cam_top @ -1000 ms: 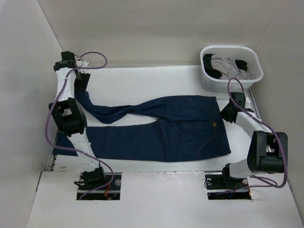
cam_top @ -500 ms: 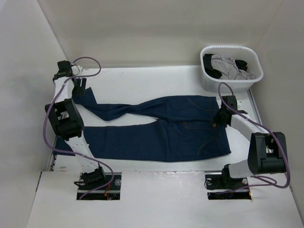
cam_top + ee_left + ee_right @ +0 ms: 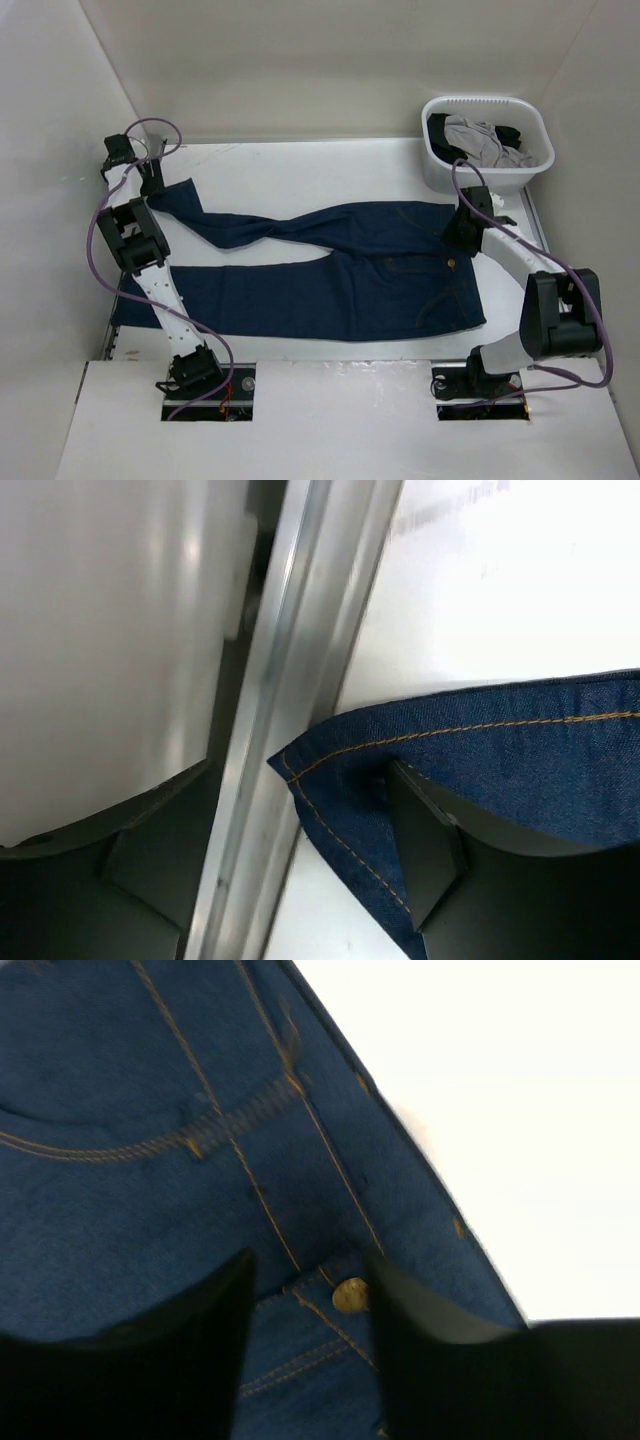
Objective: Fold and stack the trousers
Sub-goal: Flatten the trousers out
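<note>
One pair of trousers (image 3: 340, 270) on the one table (image 3: 320, 165), two legs, and the right wrist view catches a single metal button (image 3: 349, 1295). Two arms in play, so two grippers, the left gripper (image 3: 152, 180) and the right gripper (image 3: 458, 232). One white basket (image 3: 487, 103) at the back, one grey garment (image 3: 478, 140) in it, plus black cloth (image 3: 443, 130) showing in two spots, one piece or two, can't tell.

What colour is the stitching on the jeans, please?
Orange-tan stitching on the navy jeans, clearest in the left wrist view.
</note>
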Tool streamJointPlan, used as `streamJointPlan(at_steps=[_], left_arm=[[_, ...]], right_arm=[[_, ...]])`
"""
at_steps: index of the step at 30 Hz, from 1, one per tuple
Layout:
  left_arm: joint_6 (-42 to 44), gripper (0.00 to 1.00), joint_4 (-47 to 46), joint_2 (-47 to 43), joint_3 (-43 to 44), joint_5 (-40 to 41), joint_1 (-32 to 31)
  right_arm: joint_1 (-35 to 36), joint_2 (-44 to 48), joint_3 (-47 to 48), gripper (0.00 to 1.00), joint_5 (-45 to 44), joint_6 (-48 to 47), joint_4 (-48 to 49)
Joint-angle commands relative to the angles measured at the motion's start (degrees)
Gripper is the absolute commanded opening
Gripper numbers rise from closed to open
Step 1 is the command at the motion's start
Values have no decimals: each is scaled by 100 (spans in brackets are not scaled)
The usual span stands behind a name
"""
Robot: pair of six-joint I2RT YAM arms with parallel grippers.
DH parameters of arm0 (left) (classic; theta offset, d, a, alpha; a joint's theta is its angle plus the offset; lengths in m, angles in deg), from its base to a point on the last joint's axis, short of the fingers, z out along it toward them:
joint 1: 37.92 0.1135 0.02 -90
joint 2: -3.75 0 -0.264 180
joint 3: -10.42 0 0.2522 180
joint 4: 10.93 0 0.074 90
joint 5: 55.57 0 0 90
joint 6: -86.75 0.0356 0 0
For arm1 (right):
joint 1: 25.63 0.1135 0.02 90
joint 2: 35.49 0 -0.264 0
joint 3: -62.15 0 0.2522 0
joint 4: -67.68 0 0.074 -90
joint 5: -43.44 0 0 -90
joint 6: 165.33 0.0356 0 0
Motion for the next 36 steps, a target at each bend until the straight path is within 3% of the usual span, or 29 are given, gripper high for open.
streamJointPlan(at_steps=[1, 3, 6, 8, 13, 17, 18, 20, 23, 24, 29, 36], left_arm=[[53, 64, 683, 340, 425, -222, -82], [317, 55, 737, 262, 163, -555, -135], [406, 11, 711, 113, -146, -663, -170], [406, 3, 685, -106, -339, -593, -179], [520, 0, 438, -1248, -1235, -575, -179], [853, 0, 762, -2311, -1736, -575, -153], [985, 0, 903, -2566, -1868, -575, -153], [1301, 0, 1254, -3058, -2158, -488, -170], [1863, 0, 1703, -3674, -2711, -128, -214], [2065, 0, 1826, -3850, -2887, 47, -240], [2857, 0, 2125, -4747, -3363, 1032, -346], [3411, 2, 3206, -5293, -2583, 1692, -767]], right_arm=[[14, -214, 644, 61, -187, -365, 43], [-73, -477, 960, 73, -178, -401, 52], [-214, -1021, 1434, 85, -222, -436, 96], [-223, -1460, 1794, 97, -169, -462, 53], [-153, -2428, 2622, 100, -169, -515, -299], [-82, -2877, 2939, 100, -161, -532, -606], [-82, -2939, 2939, 94, -100, -550, -642], [-91, -2992, 2800, 70, 181, -541, -599], [-82, -2835, 2440, 13, 384, -427, -301], [-100, -2773, 2343, 2, 428, -384, -247], [-214, -2247, 1684, 0, 551, -383, -28], [-495, -577, -82, 0, 683, -453, 281]])
